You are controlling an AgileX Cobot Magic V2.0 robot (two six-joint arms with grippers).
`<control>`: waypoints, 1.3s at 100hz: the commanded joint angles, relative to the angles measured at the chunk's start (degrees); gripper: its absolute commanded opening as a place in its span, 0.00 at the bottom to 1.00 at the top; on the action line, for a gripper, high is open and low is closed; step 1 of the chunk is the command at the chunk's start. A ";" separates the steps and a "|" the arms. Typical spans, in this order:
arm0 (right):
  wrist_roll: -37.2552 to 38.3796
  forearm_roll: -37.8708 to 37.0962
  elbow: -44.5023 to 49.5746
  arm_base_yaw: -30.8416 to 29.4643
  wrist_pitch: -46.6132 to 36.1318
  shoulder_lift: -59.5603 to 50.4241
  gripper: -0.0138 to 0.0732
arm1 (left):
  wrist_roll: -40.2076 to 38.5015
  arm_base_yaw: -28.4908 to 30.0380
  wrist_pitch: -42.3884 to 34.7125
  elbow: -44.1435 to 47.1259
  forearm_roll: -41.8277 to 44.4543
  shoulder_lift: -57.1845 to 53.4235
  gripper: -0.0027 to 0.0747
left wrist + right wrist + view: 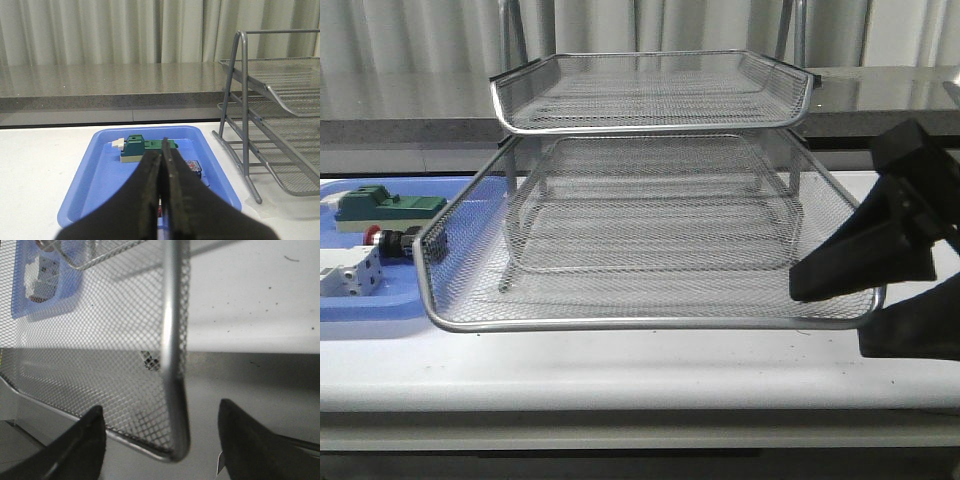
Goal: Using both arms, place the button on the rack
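The rack (650,240) mesh partly hides the button (390,242).

Bright, even indoor light; soft shadows; near rack (172,365) mesh blurred; countertop (110,80) glare

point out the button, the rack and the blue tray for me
button (382,240), front view, on its red head and dark body by the rack's left corner
rack (650,322), front view, on the front rim of the lower mesh tray
blue tray (90,172), left wrist view, on its bare left floor
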 commanded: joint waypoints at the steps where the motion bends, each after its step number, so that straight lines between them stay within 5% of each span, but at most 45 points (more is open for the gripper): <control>1: 3.04 -3.76 -0.68 -0.06 1.51 -3.78 0.73 | -0.44 -0.43 -5.05 2.81 -0.29 -1.73 0.01; 32: 31.69 -37.85 -4.55 -0.17 0.98 -15.59 0.73 | -0.44 -0.43 -5.05 2.81 -0.29 -1.73 0.01; 56: 58.20 -72.93 -15.34 -0.17 10.99 -24.34 0.73 | -0.44 -0.43 -5.05 2.81 -0.29 -1.73 0.01; 68: 65.47 -83.94 -19.65 -0.17 15.86 -28.21 0.73 | -0.44 -0.43 -5.05 2.81 -0.29 -1.73 0.01; 102: 68.40 -90.32 -21.45 -0.17 19.58 -40.66 0.71 | -0.44 -0.43 -5.05 2.81 -0.29 -1.73 0.01; 130: 68.53 -92.50 -21.45 -0.17 20.53 -45.75 0.34 | -0.44 -0.43 -5.05 2.81 -0.29 -1.73 0.01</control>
